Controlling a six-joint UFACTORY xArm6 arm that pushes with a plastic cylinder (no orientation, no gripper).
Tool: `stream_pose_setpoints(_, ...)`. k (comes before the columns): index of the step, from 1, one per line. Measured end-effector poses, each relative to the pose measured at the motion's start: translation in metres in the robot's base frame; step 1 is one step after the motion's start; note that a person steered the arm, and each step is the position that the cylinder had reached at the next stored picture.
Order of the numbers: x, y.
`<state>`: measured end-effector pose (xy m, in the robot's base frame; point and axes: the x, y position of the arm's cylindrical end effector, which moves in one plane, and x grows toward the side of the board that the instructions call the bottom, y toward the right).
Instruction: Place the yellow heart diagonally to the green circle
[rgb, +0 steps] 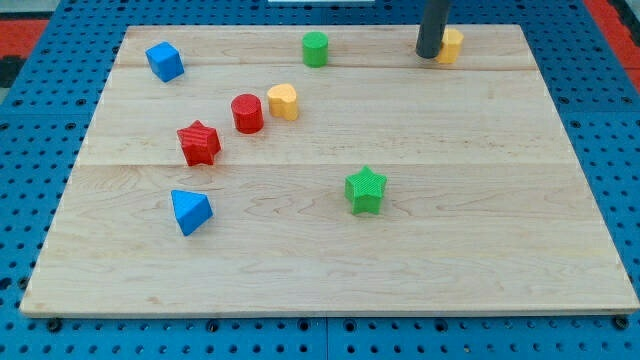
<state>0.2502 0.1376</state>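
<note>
My tip (428, 55) rests on the board near the view's top right. It touches the left side of a yellow block (453, 44) that the rod partly hides, so I cannot make out that block's shape. The green circle (315, 48) stands at the view's top centre, well to the left of my tip. A second yellow block (283, 101), rounded and possibly a heart or pentagon, sits below and left of the green circle, next to the red circle (247, 113).
A red star (199, 142) lies left of the red circle. A blue cube (164, 61) is at the top left, a blue triangle (189, 211) at the lower left and a green star (365, 190) near the centre. The board's top edge (380, 27) runs just behind my tip.
</note>
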Motion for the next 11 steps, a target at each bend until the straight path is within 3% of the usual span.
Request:
stream_pose_setpoints(2,0.023,-0.078)
stream_pose_setpoints(6,0.030,-0.091)
stream_pose_setpoints(7,0.050,-0.113)
stream_pose_setpoints(8,0.076,-0.195)
stream_pose_setpoints(9,0.055,-0.256)
stream_pose_setpoints(11,0.048,-0.296)
